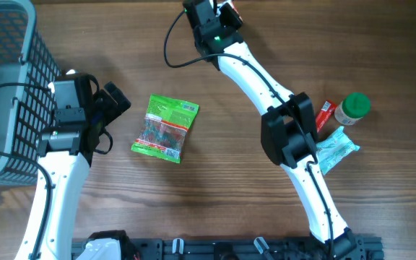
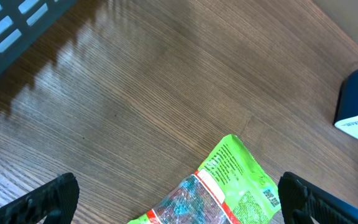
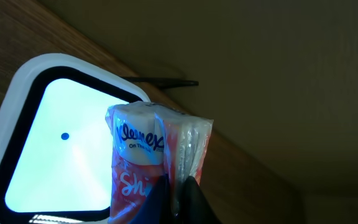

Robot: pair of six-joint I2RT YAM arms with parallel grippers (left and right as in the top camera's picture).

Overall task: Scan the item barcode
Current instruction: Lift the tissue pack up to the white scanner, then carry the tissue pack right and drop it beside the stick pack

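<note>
Right wrist shows tissue pack (image 3: 157, 155) facing lit scanner (image 3: 55, 174), unclear overhead.

On the counter (image 1: 215, 188) a basket (image 1: 6, 87) stands at the left edge, a snack bag (image 1: 166, 128) lies near the middle, a jar (image 1: 353, 108), a tube (image 1: 326, 115) and a packet (image 1: 336, 152) lie close together on the right, and at the far edge a tissue pack (image 3: 148, 155) is before the scanner (image 3: 55, 162).
</note>
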